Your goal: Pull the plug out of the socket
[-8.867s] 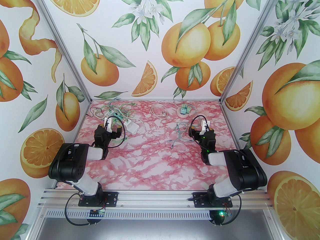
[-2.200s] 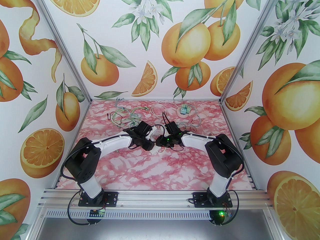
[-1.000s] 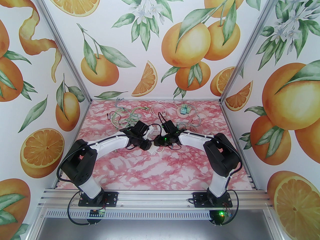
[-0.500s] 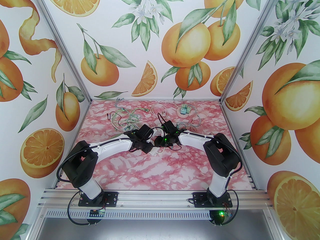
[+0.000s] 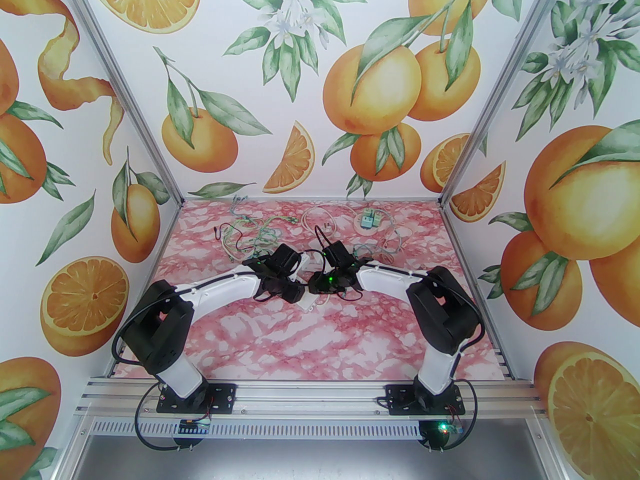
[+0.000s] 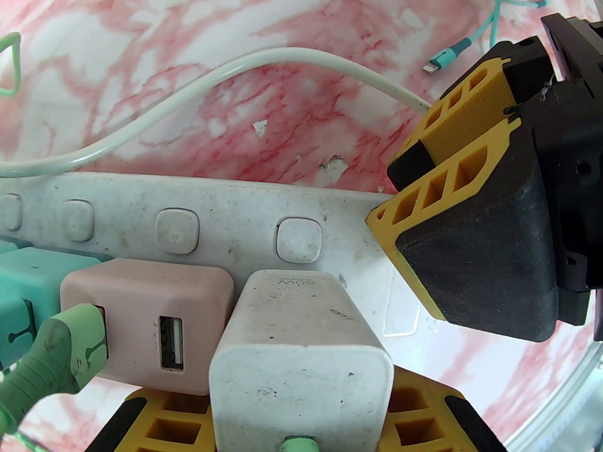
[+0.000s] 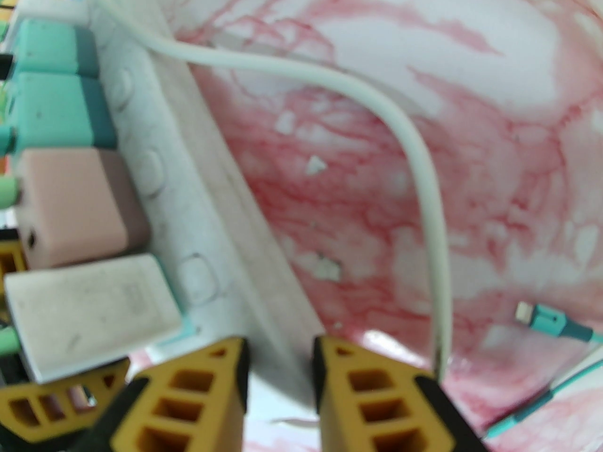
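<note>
Plug seated in the power strip, a gripper on each.

Left gripper has its yellow fingers pressed to either side of the white plug, which sits in the strip's end socket, just beside a pink charger. Right gripper clamps narrowly across the strip's bare end, close to the plug. Beyond the strip a white cord arcs over the pink marble table. Farther off lies a teal cable, apart from both grippers.

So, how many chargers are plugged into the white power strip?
5, in a row on the power strip: a white charger, then a pink charger, then two teal chargers, then another white charger. More may be hidden beyond.
</note>
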Robot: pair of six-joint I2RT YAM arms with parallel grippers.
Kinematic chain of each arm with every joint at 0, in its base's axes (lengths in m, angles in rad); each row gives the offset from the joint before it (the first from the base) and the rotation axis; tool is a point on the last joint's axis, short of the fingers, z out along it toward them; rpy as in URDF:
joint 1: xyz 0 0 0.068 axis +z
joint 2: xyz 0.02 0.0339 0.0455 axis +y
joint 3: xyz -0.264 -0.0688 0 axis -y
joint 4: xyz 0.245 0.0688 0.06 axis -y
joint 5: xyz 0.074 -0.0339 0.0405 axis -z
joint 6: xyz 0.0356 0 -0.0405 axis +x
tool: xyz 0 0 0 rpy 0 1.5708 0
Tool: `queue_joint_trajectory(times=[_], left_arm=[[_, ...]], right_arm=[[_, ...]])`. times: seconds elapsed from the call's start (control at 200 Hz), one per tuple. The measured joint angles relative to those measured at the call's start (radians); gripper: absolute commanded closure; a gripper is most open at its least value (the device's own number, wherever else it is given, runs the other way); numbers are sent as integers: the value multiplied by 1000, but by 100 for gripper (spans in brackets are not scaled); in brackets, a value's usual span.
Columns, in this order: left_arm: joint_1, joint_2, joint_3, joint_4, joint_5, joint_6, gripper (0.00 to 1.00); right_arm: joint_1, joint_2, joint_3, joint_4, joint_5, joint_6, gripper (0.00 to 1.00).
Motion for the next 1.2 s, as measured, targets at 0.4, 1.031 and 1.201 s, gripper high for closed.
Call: queue_joint_trajectory(times=[0.4,1.031,1.201], left_arm=[[-48,-65,23,-22,-85,12,80],[24,-148,143,-74,-40,1,80],[42,-150,185,-113,-44,-3,80]], right_arm=[[3,3,2,2,0,0,71],[-16,-38,73,-151,76,-3,46],[-75,-172,80,-146,80,18,39]])
